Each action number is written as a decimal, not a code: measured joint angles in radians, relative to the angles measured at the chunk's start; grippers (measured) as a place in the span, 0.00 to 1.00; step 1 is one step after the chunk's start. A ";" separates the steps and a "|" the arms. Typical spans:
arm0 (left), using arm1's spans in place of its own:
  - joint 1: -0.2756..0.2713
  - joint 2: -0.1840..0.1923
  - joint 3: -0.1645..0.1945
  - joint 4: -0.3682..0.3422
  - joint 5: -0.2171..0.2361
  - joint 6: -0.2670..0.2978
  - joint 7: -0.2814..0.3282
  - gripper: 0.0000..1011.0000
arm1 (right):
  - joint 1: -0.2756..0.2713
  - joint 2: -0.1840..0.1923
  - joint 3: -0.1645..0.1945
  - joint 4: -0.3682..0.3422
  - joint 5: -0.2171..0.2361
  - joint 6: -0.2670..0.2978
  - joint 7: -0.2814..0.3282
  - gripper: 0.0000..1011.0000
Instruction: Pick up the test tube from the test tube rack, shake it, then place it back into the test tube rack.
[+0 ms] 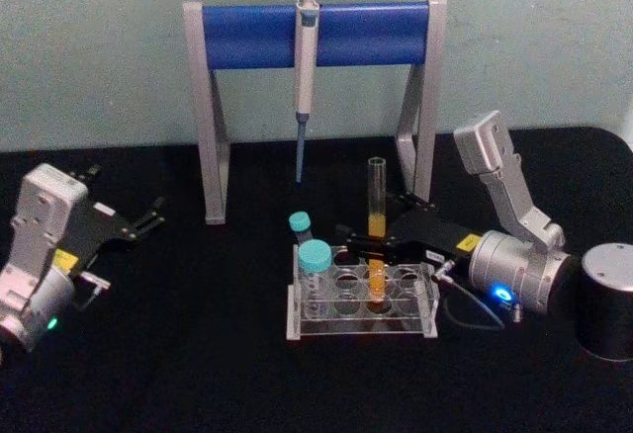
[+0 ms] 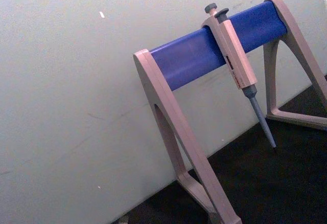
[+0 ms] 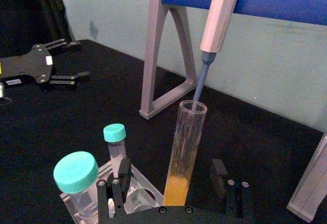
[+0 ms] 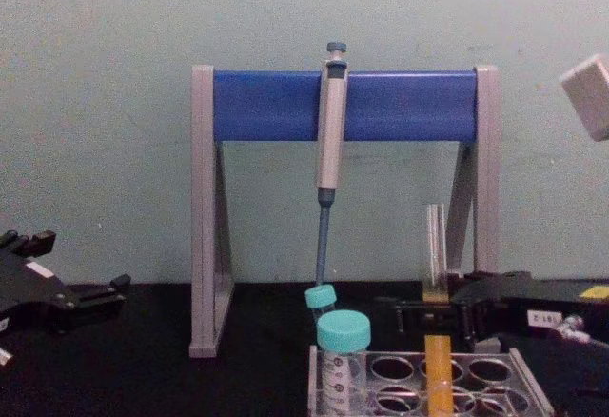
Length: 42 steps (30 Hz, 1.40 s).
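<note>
test tube [image 1: 376, 196] | upright in hole of test tube rack [image 1: 361, 330], orange liquid in lower half | right pincer [image 3: 171, 169] wide, fingers flanking tube, clear of glass | left pincer [image 3: 80, 59] parked at left over table [image 1: 198, 354], fingers apart

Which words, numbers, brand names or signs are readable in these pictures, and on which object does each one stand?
No text can be read.
pipette: dark print on its body, too blurred.
small capped vial: printed label, too small.
right tool: yellow sticker and white tag, both blurred.
left tool: white tags, blurred as well.
</note>
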<state>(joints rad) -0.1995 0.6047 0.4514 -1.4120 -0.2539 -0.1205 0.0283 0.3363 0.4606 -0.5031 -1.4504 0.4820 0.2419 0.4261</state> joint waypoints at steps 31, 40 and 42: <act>0.000 0.000 0.000 0.000 0.000 0.000 0.000 0.99 | 0.001 -0.006 0.000 0.003 -0.007 -0.002 -0.008 0.58; 0.000 0.000 0.000 0.000 0.000 0.000 0.000 0.99 | 0.001 -0.005 0.000 0.003 -0.006 -0.002 -0.007 0.28; 0.000 0.000 0.000 0.000 0.000 0.000 0.000 0.99 | 0.001 -0.005 0.000 0.003 -0.006 -0.002 -0.007 0.23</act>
<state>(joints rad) -0.1995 0.6047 0.4513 -1.4119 -0.2539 -0.1205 0.0283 0.3371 0.4551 -0.5029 -1.4471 0.4758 0.2398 0.4192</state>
